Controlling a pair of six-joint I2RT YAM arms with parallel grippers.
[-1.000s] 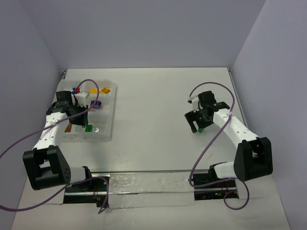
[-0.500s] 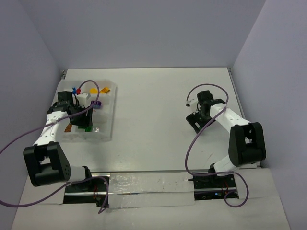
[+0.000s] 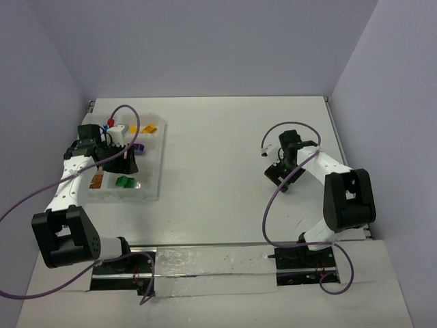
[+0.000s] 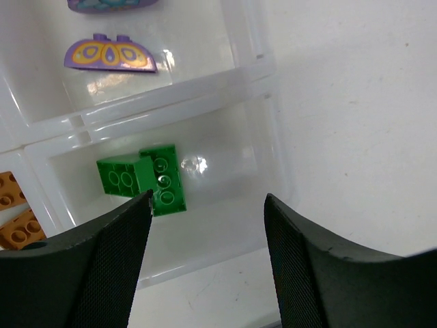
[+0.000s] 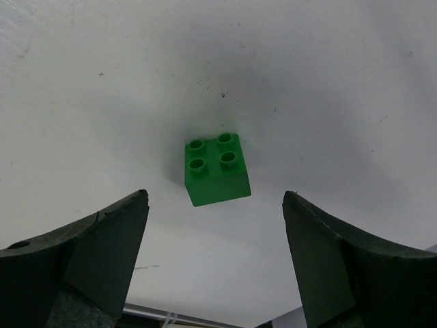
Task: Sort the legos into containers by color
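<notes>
The clear divided tray (image 3: pixel 156 164) lies at the far left. It holds two green bricks (image 4: pixel 143 179) in a near compartment, a purple rounded piece (image 4: pixel 109 53) in the one behind, and orange bricks (image 4: pixel 17 220) to the left. My left gripper (image 4: pixel 207 199) is open and empty, above the green compartment's near wall; from above it shows over the tray (image 3: pixel 127 166). My right gripper (image 5: pixel 213 198) is open, its jaws wide on either side of a green 2x2 brick (image 5: pixel 215 169) that stands on the table, not touched. From above, the right gripper (image 3: pixel 278 176) hides that brick.
The top view shows yellow and orange pieces (image 3: pixel 149 128) and red and blue pieces (image 3: pixel 107 127) in the tray's far compartments. Purple cables loop from both arms. Side walls bound the table on the left and right.
The right arm's elbow has swung inward and its gripper has come down a little, now covering the green brick from above. The left gripper has moved slightly toward the far side over the tray.
</notes>
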